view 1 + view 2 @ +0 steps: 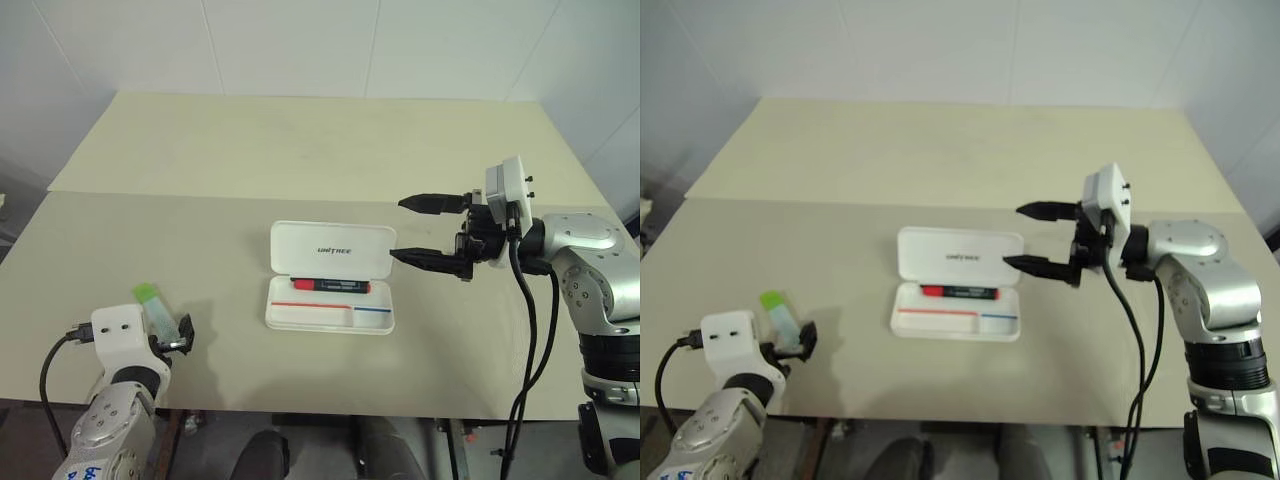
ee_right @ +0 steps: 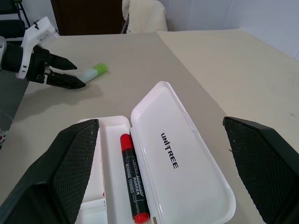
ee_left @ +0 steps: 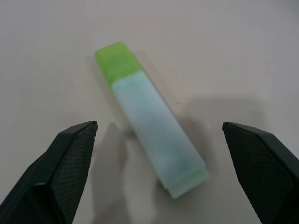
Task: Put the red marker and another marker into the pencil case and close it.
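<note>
Even, bright light — soft shadows; left wrist view slightly blurred.

Both head views look forward and down on the pencil case (image 1: 330, 278) from above its near side. The left wrist view sits close over another marker (image 3: 152, 135); the right wrist view faces across the case toward it.
</note>
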Robot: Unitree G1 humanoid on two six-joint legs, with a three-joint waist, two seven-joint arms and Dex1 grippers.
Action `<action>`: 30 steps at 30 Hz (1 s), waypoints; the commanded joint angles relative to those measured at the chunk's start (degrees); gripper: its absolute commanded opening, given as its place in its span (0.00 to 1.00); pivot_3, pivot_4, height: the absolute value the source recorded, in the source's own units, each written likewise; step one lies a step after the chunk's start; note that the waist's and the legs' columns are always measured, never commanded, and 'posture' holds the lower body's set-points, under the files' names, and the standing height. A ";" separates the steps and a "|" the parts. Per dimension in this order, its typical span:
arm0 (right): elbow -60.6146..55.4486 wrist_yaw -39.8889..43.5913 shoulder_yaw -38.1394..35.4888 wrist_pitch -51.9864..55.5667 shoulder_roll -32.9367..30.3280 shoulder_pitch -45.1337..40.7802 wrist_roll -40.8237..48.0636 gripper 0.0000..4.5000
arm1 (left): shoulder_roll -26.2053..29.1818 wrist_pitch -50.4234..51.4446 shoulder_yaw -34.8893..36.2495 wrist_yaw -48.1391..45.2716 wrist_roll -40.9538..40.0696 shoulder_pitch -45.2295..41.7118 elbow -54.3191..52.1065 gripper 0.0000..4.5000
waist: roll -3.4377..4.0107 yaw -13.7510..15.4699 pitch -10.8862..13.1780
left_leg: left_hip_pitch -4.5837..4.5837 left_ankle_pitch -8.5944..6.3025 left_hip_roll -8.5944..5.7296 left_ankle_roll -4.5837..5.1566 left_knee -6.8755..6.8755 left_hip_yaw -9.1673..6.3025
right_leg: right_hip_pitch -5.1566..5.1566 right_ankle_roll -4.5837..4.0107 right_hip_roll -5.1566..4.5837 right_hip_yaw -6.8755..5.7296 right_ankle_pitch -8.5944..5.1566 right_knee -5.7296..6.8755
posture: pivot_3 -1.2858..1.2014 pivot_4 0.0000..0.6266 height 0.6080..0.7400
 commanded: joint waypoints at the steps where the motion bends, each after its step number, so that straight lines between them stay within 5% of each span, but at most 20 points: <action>1: -2.30 -0.41 -1.09 -0.76 -0.22 -0.24 0.85 1.00 | -1.09 0.68 1.24 0.72 0.81 -0.42 -0.63 1.00 | 0.00 -0.01 0.00 | 0.00 0.00 0.01 0.00 0.00 -0.01 | 0.00 0.00 0.00 0.00 0.00 -0.01 | 0.52 0.24 1.00; 9: -3.63 -1.39 -1.63 -0.51 -0.37 0.52 1.30 1.00 | -3.28 2.52 2.79 0.60 0.76 -1.69 1.19 1.00 | 0.00 0.04 0.00 | -0.02 -0.01 0.01 0.00 -0.03 -0.01 | 0.00 0.01 -0.01 -0.01 0.00 -0.09 | 0.52 0.24 1.00; 20: -4.74 -2.45 -1.95 -0.62 -0.44 1.63 1.56 1.00 | -2.81 3.26 3.49 -0.09 1.11 -3.23 2.57 0.23 | 0.00 -0.01 0.00 | 0.03 0.02 0.03 -0.04 -0.02 0.00 | 0.04 -0.03 0.03 0.00 0.05 -0.07 | 0.52 0.24 1.00; 25: -5.25 -2.92 -1.89 -0.82 -0.37 2.34 1.63 1.00 | -5.91 -4.70 8.22 -0.03 -2.99 -10.03 4.40 0.23 | -0.05 0.11 0.03 | 0.03 0.06 0.02 -0.10 -0.02 0.00 | 0.04 -0.06 0.04 -0.03 0.07 -0.07 | 0.52 0.24 1.00; 30: -5.85 -3.37 -1.82 -0.90 -0.25 3.15 1.64 1.00 | -0.81 -12.92 8.99 -6.37 -5.56 -16.21 7.06 0.23 | -0.12 0.16 0.07 | -0.10 0.17 0.05 -0.27 -0.02 0.05 | 0.05 -0.15 0.05 -0.34 0.16 -0.14 | 0.52 0.24 1.00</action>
